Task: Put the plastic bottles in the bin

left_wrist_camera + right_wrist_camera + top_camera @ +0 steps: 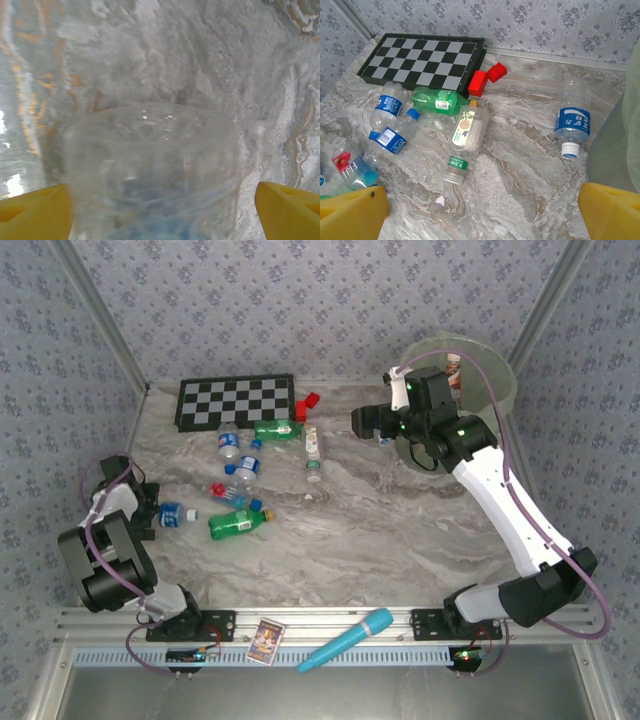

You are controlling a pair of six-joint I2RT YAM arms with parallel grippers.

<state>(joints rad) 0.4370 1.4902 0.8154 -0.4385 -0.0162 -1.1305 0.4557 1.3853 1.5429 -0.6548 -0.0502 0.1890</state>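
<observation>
Our left jaws stand apart, one on each side of a clear blue-labelled bottle lying on the table, nearer us than the checkerboard and to its left. Our right jaws gape wide on nothing, right of the checkerboard. The other plastic bottles lie scattered before the checkerboard; the bin stands farther right.

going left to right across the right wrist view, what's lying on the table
red-label bottle → green bottle → red blocks → white-capped blue-label bottle → bin
</observation>
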